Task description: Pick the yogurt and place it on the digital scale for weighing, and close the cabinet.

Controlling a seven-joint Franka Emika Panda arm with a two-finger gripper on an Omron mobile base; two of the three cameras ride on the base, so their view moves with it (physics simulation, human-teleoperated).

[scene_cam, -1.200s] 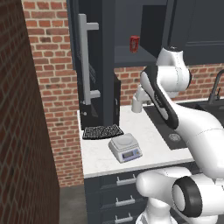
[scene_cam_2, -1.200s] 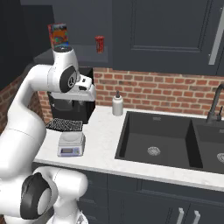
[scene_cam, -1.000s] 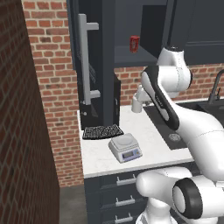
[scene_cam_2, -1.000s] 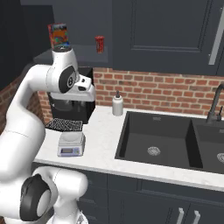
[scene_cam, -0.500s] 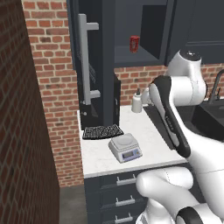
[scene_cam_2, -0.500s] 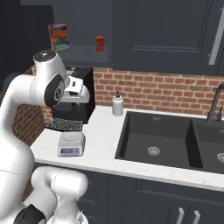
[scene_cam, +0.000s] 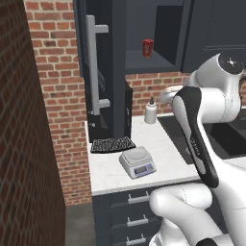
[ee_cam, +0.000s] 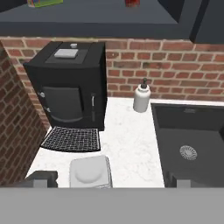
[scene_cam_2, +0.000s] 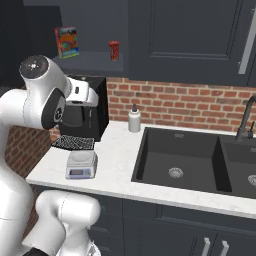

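Observation:
The red yogurt (scene_cam: 148, 48) stands on the shelf of the open cabinet, also seen as the yogurt (scene_cam_2: 114, 50) and as a red sliver of yogurt (ee_cam: 132, 2) at the top edge. The navy cabinet door (scene_cam: 103, 72) stands swung open, its silver bar handle (scene_cam: 91, 62) facing me. The light-grey digital scale (scene_cam: 138, 162) sits bare on the counter in front of the black mat (scene_cam: 113, 144). My gripper (ee_cam: 109, 179) hangs high over the scale (ee_cam: 90, 171), about level with the shelf. It is open, fingertips (ee_cam: 43, 177) wide apart, holding nothing.
A black box appliance (scene_cam_2: 85, 115) stands at the back left of the counter, under the shelf. A white pump bottle (scene_cam_2: 134, 119) is beside it by the brick wall. The black sink (scene_cam_2: 180, 160) and faucet (scene_cam_2: 246, 120) lie to the right. A colourful box (scene_cam_2: 66, 41) shares the shelf.
The arm has swung its upper joints outward, away from the cabinet, while the hand stays over the counter. Yogurt, scale and cabinet door have not moved.

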